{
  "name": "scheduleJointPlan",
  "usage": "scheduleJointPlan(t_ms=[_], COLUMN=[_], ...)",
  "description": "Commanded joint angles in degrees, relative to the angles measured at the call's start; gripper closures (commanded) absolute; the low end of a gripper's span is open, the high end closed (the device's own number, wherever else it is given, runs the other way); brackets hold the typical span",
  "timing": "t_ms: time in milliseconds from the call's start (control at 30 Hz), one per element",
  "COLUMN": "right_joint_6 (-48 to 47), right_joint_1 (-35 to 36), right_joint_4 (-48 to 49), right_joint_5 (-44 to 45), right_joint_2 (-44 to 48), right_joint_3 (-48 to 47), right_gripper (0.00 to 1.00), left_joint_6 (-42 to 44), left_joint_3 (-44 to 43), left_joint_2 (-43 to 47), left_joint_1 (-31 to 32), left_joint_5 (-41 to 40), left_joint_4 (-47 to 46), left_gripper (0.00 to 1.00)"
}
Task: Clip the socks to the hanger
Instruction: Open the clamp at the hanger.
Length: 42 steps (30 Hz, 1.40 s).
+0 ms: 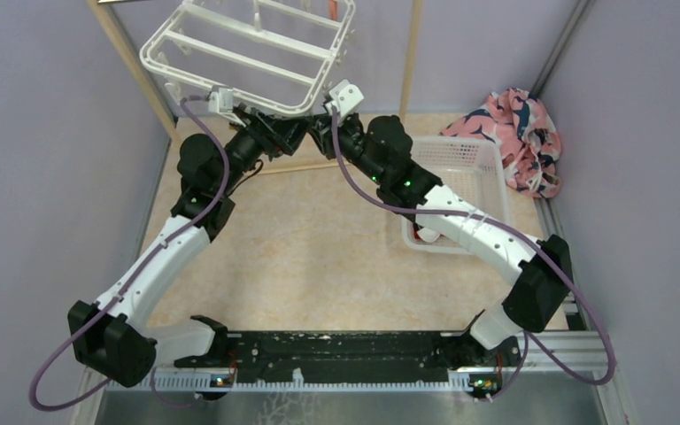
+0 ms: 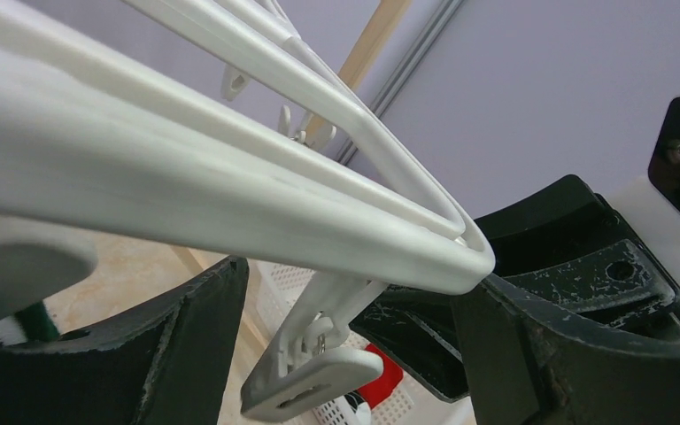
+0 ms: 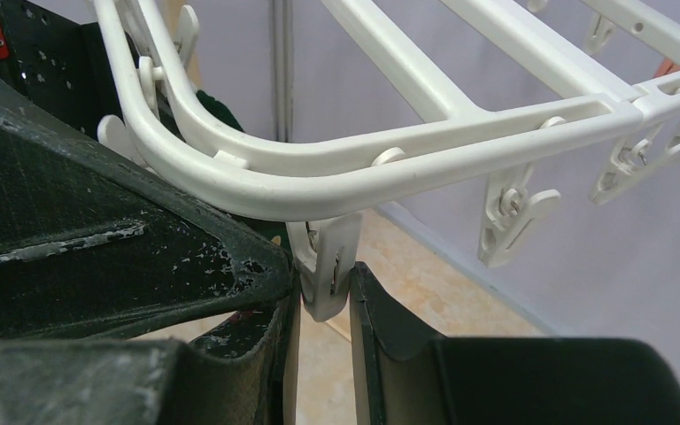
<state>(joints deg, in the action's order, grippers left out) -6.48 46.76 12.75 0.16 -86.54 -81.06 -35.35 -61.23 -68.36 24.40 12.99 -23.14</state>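
Observation:
The white hanger (image 1: 248, 53) hangs tilted at the back, its near corner over both grippers. My right gripper (image 3: 326, 297) is shut on a dangling white clip (image 3: 328, 266) under the hanger rim (image 3: 390, 168). My left gripper (image 2: 345, 345) is open, its fingers (image 2: 142, 354) wide apart on either side of a clip (image 2: 314, 376) below the frame's corner (image 2: 443, 266). A dark green sock shows only as a sliver at the left (image 2: 34, 323) and behind the rim (image 3: 221, 106). The red sock (image 2: 382, 379) lies in the basket. The black striped sock is not clearly visible.
A white perforated basket (image 1: 474, 155) stands at the right under the right arm. A pink-and-navy cloth heap (image 1: 518, 133) lies behind it. Wooden poles (image 1: 133, 62) flank the hanger. Purple walls close in on both sides.

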Motion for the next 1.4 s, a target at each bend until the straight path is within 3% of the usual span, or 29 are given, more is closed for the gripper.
scheduleJointPlan(t_ms=[0, 333, 900, 1367], right_joint_6=[-1.13, -3.89, -6.26, -7.80], right_joint_1=[1.39, 2.50, 3.25, 4.50], right_joint_4=[0.79, -0.10, -1.76, -1.77], right_joint_5=[0.86, 3.73, 5.17, 6.17], right_joint_2=[-0.65, -1.82, -5.11, -4.98], right_joint_3=[-2.52, -3.57, -6.04, -6.13], right_gripper=[1.00, 1.00, 1.00, 1.00], left_joint_6=[0.09, 1.80, 1.55, 1.34], left_joint_3=[-2.82, -3.64, -6.52, -6.05], left_joint_2=[-0.29, -1.26, -3.85, -4.53], left_joint_1=[0.32, 0.73, 0.78, 0.90], left_joint_5=[-2.46, -8.98, -7.22, -7.53], left_joint_4=[-1.93, -0.12, -0.70, -0.77], left_gripper=[0.12, 0.23, 0.22, 0.36])
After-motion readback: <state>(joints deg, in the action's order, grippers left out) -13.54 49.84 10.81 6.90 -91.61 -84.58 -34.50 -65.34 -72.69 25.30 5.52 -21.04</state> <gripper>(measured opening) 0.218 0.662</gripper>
